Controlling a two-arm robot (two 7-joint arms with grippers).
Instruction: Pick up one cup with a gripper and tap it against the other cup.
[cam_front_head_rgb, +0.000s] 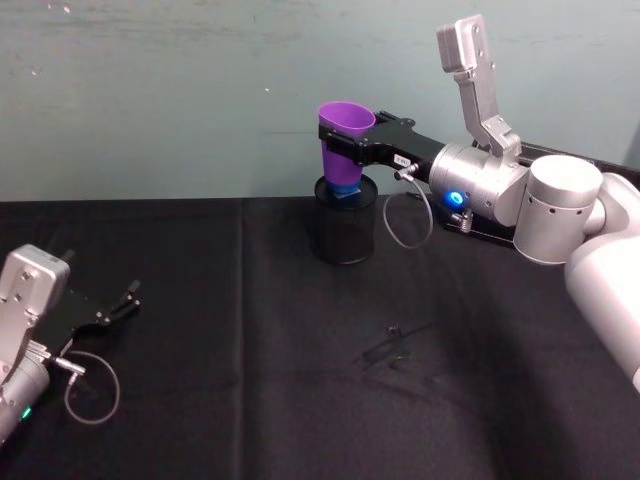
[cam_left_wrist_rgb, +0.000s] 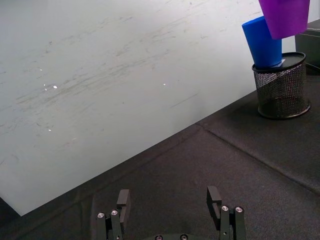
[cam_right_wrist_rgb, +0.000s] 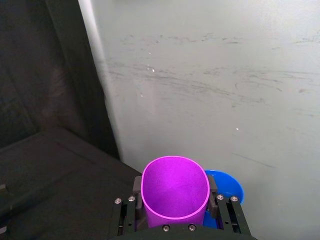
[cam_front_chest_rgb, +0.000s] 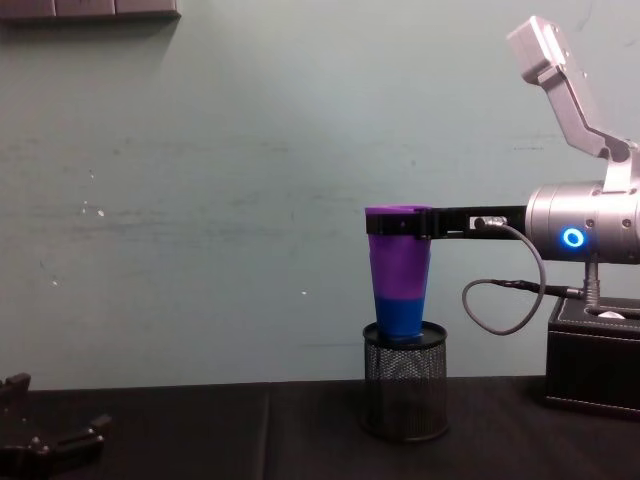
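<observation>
Item 1: purple cup (cam_front_head_rgb: 346, 122), clamped near its rim by right gripper (cam_front_head_rgb: 338, 150) fingers, held just beside the blue cup (cam_front_head_rgb: 345, 184), which stands on an upturned mesh pen holder (cam_front_head_rgb: 345, 232); contact unclear. Handling: tap sideways lightly, so the holder does not tip.
Item 2: left gripper (cam_front_head_rgb: 122, 300), parked above worktop (cam_front_head_rgb: 250, 380), fingers spread.

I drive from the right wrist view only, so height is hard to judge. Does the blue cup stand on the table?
Observer: No, the blue cup stands on an upturned black mesh holder.
Operator: And is my purple cup lifted?
Observer: Yes, the right gripper holds the purple cup above the holder's rim.
Operator: Where is the other arm?
Observer: The left gripper is parked open at the near left of the table.
</observation>
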